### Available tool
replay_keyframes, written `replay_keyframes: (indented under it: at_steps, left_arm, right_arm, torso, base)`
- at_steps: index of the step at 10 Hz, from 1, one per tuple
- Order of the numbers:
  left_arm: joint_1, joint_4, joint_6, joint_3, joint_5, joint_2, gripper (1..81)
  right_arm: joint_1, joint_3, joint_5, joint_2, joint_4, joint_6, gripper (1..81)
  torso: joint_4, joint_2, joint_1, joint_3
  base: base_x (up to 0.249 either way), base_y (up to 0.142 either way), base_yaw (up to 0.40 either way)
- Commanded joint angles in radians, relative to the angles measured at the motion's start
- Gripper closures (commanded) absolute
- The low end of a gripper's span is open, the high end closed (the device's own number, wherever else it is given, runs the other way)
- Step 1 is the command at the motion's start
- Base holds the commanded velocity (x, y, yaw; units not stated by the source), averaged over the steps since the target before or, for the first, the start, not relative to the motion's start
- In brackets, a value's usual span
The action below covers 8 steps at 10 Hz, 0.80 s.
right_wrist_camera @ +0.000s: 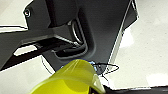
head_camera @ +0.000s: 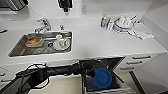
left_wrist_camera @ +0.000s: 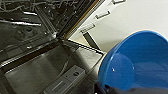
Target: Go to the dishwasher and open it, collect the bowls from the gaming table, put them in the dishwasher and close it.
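The left arm reaches in from the left below the white counter (head_camera: 100,42) edge, and its end effector (head_camera: 93,74) pinches the rim of the blue bowl (head_camera: 102,77), which hangs tilted over the open dishwasher (head_camera: 100,65). In the left wrist view the blue bowl (left_wrist_camera: 140,62) sits beside the lowered steel door (left_wrist_camera: 42,72), apart from it, with the dark rack above. Open floor (left_wrist_camera: 140,17) lies past the door's edge, beside white drawers with bar handles (left_wrist_camera: 102,15). The right end effector (right_wrist_camera: 100,86) holds a yellow-green bowl (right_wrist_camera: 72,80); its fingers cannot be made out. The sink (head_camera: 15,50) holds dishes. No writing is legible.
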Motion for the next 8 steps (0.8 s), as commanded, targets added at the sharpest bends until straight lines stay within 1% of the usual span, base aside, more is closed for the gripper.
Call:
replay_keyframes:
  at_steps: [1, 3, 4, 6, 8]
  left_arm:
    - [-0.155, 0.023, -0.004, -0.038, 0.003, 0.076, 81.1]
    - [-0.181, 0.04, -0.005, -0.151, -0.004, 0.163, 81.1]
    - [-0.193, 0.04, -0.005, -0.19, -0.004, 0.197, 81.1]
    - [-0.211, 0.04, -0.005, -0.212, -0.003, 0.228, 81.1]
    - [-0.251, 0.037, -0.007, -0.213, 0.0, 0.234, 81.1]
  right_arm:
    - [-0.028, 0.002, -0.056, -0.015, -0.018, 0.001, 81.1]
    - [-0.027, 0.003, -0.055, -0.016, -0.018, 0.001, 81.1]
    - [-0.03, 0.002, -0.055, -0.016, -0.018, 0.001, 81.1]
    - [-0.031, 0.002, -0.055, -0.018, -0.016, 0.001, 81.1]
    - [-0.03, 0.002, -0.055, -0.016, -0.016, 0.001, 81.1]
  torso:
    - [0.0, 0.0, 0.0, 0.0]
    - [0.0, 0.0, 0.0, 0.0]
    - [0.0, 0.0, 0.0, 0.0]
    - [0.0, 0.0, 0.0, 0.0]
    - [0.0, 0.0, 0.0, 0.0]
  base:
    - [0.0, 0.0, 0.0]
    - [0.0, 0.0, 0.0]
    - [0.0, 0.0, 0.0]
    - [0.0, 0.0, 0.0]
    - [0.0, 0.0, 0.0]
